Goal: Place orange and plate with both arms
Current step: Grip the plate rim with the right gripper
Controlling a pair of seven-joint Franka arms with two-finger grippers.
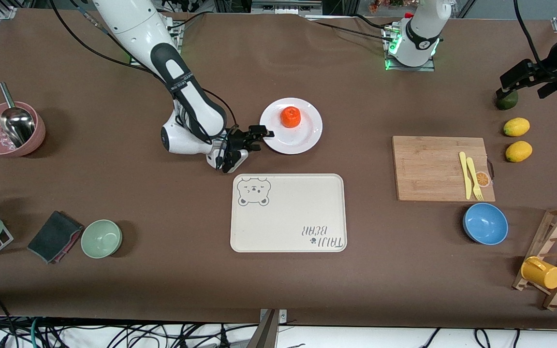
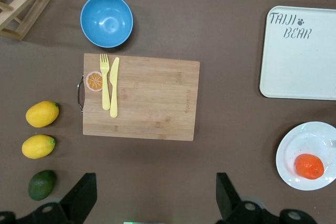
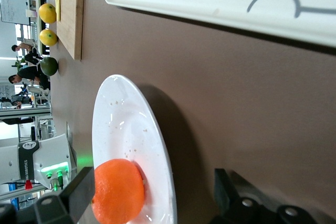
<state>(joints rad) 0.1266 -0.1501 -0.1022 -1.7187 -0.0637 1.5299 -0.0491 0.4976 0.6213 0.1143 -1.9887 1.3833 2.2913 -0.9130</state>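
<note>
Currently tray (image 1: 288,212) sits lower centre of the front view. Just above it, right gripper (image 1: 254,137), fingers apart, straddles the plate (image 1: 302,135) rim, low at the table. Orange (image 1: 290,117) lies on plate. Left gripper (image 1: 520,79) waits upper right over green fruit (image 1: 506,101), fingers apart.

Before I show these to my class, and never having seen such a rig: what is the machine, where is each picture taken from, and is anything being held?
Two robot arms stand at a brown table. One picture looks down from a high camera facing them; the other two come from cameras on each arm's wrist. The right gripper is low at the rim of the white plate, jaws open and straddling the rim, not closed on it. The orange sits on that plate. The left gripper waits in the air, jaws open, over the dark green fruit. Nearer the camera lies the bear-print tray. Nothing is held.
</note>
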